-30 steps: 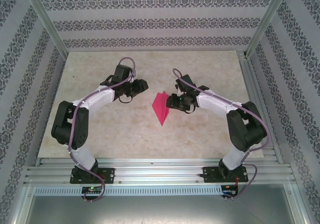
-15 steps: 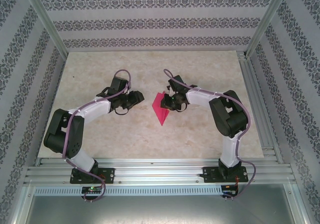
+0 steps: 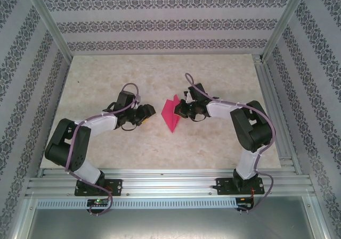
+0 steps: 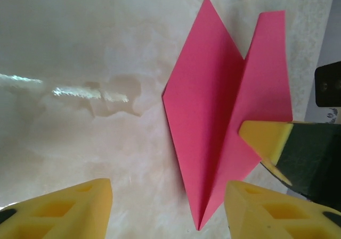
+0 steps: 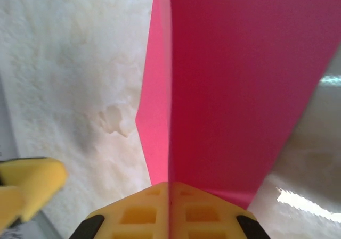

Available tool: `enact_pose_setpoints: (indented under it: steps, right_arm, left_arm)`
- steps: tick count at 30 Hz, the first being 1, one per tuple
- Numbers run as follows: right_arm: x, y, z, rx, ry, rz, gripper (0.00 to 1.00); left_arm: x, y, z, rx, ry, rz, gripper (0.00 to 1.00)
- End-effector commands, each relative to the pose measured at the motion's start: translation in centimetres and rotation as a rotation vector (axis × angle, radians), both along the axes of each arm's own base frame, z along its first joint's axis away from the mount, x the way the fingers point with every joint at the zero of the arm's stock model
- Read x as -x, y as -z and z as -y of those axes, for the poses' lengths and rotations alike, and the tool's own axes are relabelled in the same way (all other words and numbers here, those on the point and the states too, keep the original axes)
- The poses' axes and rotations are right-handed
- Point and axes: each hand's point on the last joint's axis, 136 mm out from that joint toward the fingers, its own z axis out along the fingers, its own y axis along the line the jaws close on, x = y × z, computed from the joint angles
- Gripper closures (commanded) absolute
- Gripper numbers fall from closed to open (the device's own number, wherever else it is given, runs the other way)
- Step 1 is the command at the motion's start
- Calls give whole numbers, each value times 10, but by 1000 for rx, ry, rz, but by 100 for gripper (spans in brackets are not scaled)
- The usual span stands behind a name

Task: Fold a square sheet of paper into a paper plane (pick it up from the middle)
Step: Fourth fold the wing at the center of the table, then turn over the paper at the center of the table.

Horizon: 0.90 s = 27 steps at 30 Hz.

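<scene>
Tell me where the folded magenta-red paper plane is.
In the top view, the folded magenta-red paper plane sits at the table centre: the shut right gripper pinches its right edge, and the open left gripper hovers to its left.

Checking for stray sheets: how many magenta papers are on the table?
1: the folded magenta paper, central on the table, pinched by the right claw. None seems hidden.

Pictured: my left arm [image 3: 101,123] and right arm [image 3: 224,108], white shells between bulky black joints, a lilac cable [image 3: 130,85] running along each to black base plates [image 3: 98,187]. My left tool [image 4: 168,209] and right tool [image 5: 169,207] carry yellow fingers [image 4: 69,209] moulded with square pockets and backed in black.
</scene>
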Motion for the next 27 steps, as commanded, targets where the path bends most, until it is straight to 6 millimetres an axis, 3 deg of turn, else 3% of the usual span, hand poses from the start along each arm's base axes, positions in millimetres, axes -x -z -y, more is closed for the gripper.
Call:
enact_pose_setpoints:
  steps: [1, 10, 14, 18, 23, 27]
  right_arm:
    - [-11, -29, -8, -127, 17, 63, 94]
    - [-13, -27, -6, -175, 35, 53, 94]
    - [-12, -18, -4, -150, 34, 36, 94]
    - [-11, -14, -3, -140, 27, 30, 94]
    - [-10, -13, -2, -131, 24, 29, 93]
    - [-11, -11, -3, -118, 16, 24, 93]
  left_arm:
    - [3, -23, 28, 132, 70, 70, 39]
    - [35, -16, 77, 195, 176, 50, 37]
    - [45, 1, 85, 169, 186, 19, 37]
    - [50, 16, 92, 171, 194, -2, 39]
    - [47, 11, 113, 269, 210, 28, 42]
    - [45, 13, 117, 257, 223, 42, 46]
